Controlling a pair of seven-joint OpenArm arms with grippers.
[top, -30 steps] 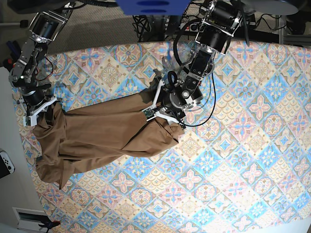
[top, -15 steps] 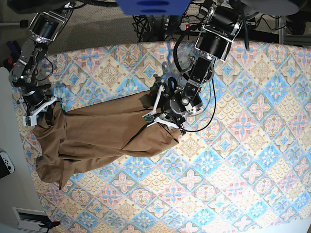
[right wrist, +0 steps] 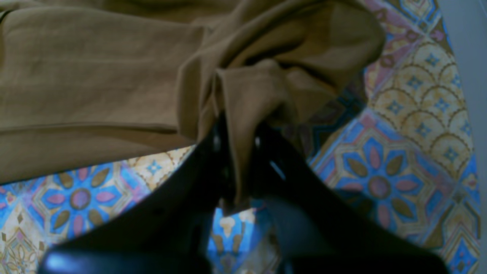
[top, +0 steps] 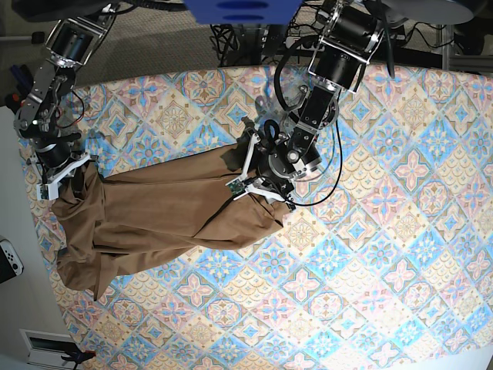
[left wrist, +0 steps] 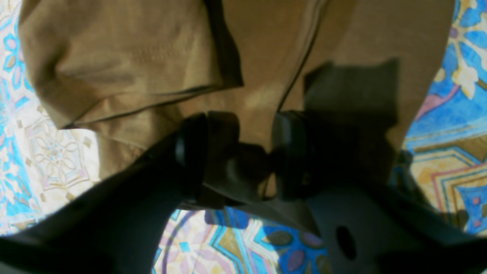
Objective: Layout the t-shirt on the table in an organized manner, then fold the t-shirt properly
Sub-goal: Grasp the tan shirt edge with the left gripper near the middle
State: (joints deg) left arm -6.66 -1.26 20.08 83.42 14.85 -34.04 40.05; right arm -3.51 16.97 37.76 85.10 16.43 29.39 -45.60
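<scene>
Item: tan-brown soft cloth t-shirt (top: pixel 166 212), bunched lengthwise across the left half of the pastel diamond-tiled cloth counter (top: pixel 385 231). Left gripper (left wrist: pixel 253 152): fingers partly apart, cloth fold between them, pinch unclear. Right gripper (right wrist: pixel 237 144): fingers clamped tight on a gathered edge at the counter's left rim.

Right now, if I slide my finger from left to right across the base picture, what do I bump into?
right gripper pinching the shirt's end → t-shirt → left gripper at the shirt's other end → bare table.
</scene>
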